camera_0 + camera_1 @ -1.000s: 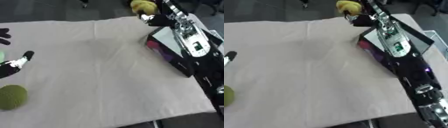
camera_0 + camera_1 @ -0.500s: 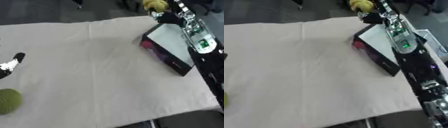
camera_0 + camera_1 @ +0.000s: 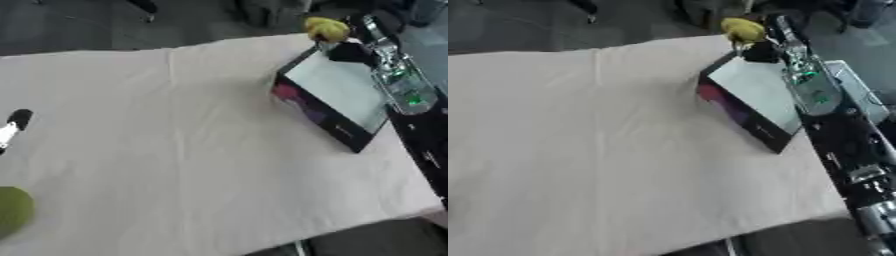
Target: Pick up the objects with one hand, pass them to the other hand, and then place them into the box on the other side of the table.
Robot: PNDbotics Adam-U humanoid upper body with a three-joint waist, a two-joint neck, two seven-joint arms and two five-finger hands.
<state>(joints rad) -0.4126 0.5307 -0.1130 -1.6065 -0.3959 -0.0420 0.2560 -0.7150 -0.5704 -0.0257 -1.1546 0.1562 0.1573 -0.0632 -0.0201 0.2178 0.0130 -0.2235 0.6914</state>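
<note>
Cream cloth covers the table (image 3: 175, 150); just inboard of the right hand (image 3: 350, 50) lies the box (image 3: 337, 97) — the yellow object (image 3: 325, 29) seemingly clutched at its far corner. Left hand barely seen.

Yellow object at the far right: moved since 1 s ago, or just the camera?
Yes. The camera shifted too, but against the box the yellow object has come closer, now just beyond its far corner.

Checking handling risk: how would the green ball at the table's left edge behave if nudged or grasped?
The green ball looks round, so it would probably roll on the flat cloth. Its matte surface suggests it is not very slippery. Its weight cannot be judged.
</note>
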